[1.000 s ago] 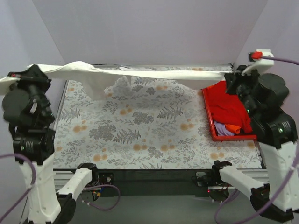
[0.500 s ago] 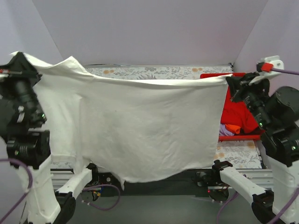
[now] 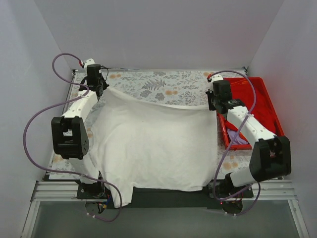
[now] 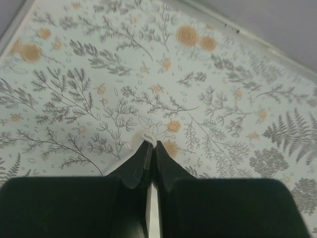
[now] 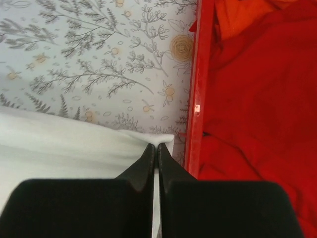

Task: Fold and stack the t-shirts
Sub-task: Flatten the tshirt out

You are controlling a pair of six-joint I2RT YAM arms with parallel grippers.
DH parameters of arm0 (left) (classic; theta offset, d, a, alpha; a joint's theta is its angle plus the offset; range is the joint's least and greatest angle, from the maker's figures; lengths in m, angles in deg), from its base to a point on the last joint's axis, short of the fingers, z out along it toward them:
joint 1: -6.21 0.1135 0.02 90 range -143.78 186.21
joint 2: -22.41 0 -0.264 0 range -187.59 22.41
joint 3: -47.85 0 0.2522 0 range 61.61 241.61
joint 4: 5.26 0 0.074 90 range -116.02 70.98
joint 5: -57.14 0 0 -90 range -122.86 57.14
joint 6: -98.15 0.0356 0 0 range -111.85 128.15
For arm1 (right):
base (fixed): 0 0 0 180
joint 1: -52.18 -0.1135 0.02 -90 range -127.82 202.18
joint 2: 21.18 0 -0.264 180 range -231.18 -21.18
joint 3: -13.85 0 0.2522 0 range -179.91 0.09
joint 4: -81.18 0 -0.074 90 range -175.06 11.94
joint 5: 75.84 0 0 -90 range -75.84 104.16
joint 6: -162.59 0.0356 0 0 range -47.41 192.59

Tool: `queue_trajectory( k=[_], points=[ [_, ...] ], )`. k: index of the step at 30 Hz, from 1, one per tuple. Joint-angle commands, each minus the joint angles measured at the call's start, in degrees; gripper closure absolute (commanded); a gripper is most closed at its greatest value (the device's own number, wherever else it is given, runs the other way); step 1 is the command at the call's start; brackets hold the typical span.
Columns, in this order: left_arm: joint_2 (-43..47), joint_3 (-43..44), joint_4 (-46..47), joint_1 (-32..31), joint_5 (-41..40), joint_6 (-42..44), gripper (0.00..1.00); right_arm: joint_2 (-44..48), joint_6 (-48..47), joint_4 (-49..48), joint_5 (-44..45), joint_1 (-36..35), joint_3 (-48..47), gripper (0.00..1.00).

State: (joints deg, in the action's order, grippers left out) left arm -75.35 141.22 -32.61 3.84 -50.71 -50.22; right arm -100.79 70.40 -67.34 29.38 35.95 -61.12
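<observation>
Fabric of the white t-shirt (image 3: 153, 144) lay spread across the tablecloth (image 3: 158, 82) in the top view, where half a second earlier it had hung as a curtain between the two raised arms and, before that, as a taut band high in the air; both arms had swung it down and forward, so the left gripper (image 3: 101, 89) and right gripper (image 3: 213, 104) were now stretched low towards the far side, each at a far corner of the shirt, with the body of the cloth trailing behind them to the near table edge, where its hem hung over, and a red tray (image 3: 257, 80) just outboard of the right gripper. In the left wrist view the fingers (image 4: 138, 163) were pressed together on a small nub of white cloth that poked out at their tips, with bare tablecloth ahead of them. In the right wrist view the fingers (image 5: 143, 168) likewise pinched the shirt's corner, white cloth running off to their left, the tray rim just to their right and the red t-shirt (image 5: 257, 109) inside it. By my reading the laying-out was still under way and folding could begin once the corners were let go
</observation>
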Motion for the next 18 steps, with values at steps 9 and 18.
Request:
queue_trajectory(
  k=[9, 18],
  points=[
    [-17.81, 9.93, 8.58, 0.35, 2.46, 0.98, 1.0, -23.91, -2.02, -17.19, -0.46, 5.59, -13.04, 0.99],
    [-19.76, 11.18, 7.79, 0.35, 5.27, -0.78, 1.0, -29.99, -3.52, -17.19, -2.74, 7.18, -16.05, 0.99]
  ],
)
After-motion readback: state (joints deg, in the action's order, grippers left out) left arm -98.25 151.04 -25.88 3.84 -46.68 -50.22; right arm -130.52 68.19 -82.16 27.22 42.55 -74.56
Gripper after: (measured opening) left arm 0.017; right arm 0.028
